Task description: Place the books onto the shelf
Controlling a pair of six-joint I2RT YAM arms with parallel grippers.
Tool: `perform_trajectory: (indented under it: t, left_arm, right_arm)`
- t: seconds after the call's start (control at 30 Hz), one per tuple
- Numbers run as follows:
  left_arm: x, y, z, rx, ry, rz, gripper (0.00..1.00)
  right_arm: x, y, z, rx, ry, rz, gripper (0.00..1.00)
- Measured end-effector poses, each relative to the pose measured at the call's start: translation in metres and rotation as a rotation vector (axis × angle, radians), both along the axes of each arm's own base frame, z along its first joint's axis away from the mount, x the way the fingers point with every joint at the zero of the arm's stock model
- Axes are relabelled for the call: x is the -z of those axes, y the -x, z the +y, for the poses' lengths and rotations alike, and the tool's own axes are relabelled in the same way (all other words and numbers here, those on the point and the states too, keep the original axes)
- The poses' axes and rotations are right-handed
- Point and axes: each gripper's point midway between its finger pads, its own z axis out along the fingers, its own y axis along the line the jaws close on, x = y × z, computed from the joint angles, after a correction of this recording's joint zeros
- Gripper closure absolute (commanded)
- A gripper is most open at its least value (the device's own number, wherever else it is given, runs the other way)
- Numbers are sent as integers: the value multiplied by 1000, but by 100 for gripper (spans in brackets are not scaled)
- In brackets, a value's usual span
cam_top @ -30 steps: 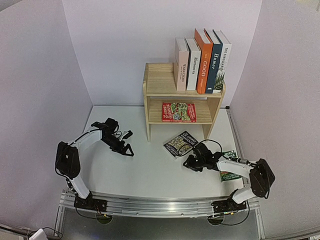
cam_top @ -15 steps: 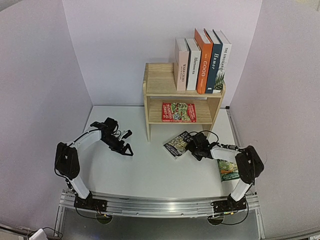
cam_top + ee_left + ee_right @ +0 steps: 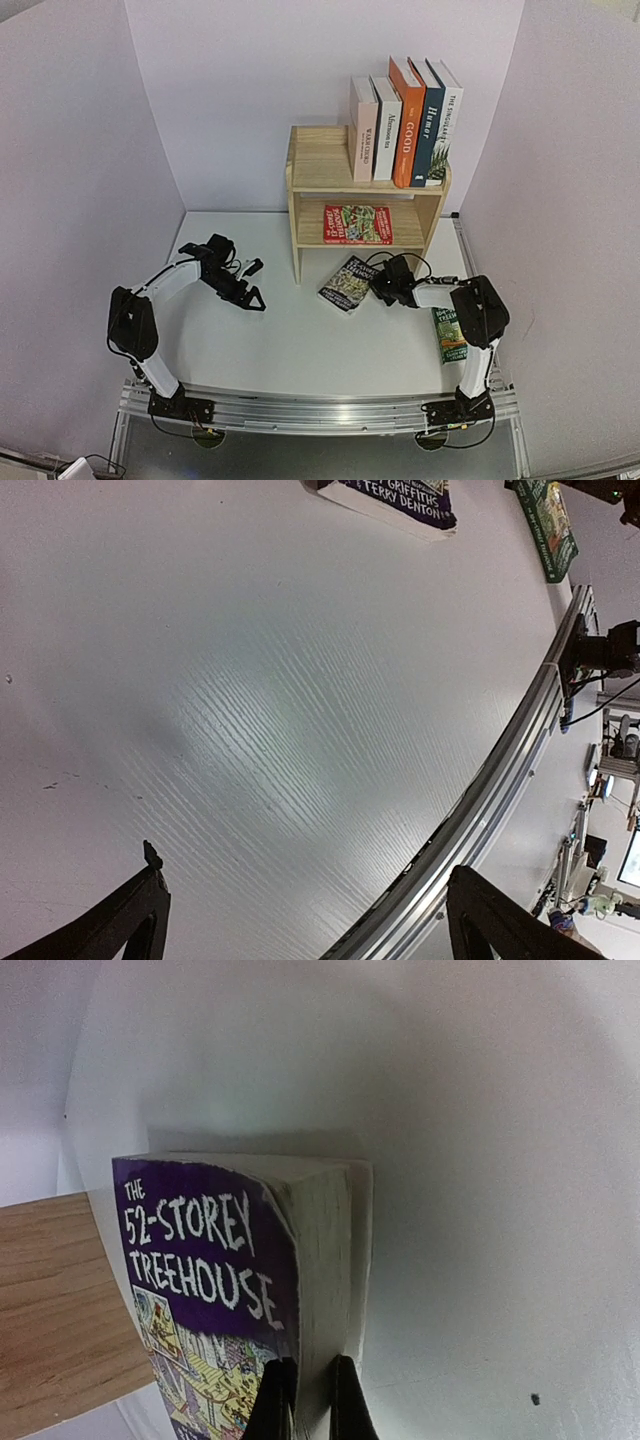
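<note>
Wooden shelf (image 3: 318, 160), books (image 3: 405, 125) atop, red book (image 3: 357, 224) below

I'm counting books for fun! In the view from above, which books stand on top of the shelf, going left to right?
first white book → second white book → orange book → dark teal book → last white book

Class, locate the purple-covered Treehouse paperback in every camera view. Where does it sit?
Top external: purple-covered paperback centre, before the light wooden shelf.
Left wrist: paperback at top edge, right of centre.
Right wrist: paperback lower left, clamped in right gripper.
Shared landmark: white table.
</note>
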Motion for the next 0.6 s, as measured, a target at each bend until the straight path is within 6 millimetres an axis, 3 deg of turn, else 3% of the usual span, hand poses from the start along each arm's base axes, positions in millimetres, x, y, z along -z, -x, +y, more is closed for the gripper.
perform_trajectory:
  t: [0.17,0.3,0.43,0.6]
  left_arm:
    - [0,0,-1,2,1,-4,4]
    - [5,1,-9,30,5,-17,3]
    - [24,8,-29,101,-8,-11,0]
    - [56,15,-55,164,-19,18,0]
  right_arm:
    - [1,2,12,-88,-40,-28,100]
    - [0,17,23,-231,-28,-56,100]
    - [-2,59,41,-412,24,-82,100]
    - [-7,134,86,-692,98,-136,100]
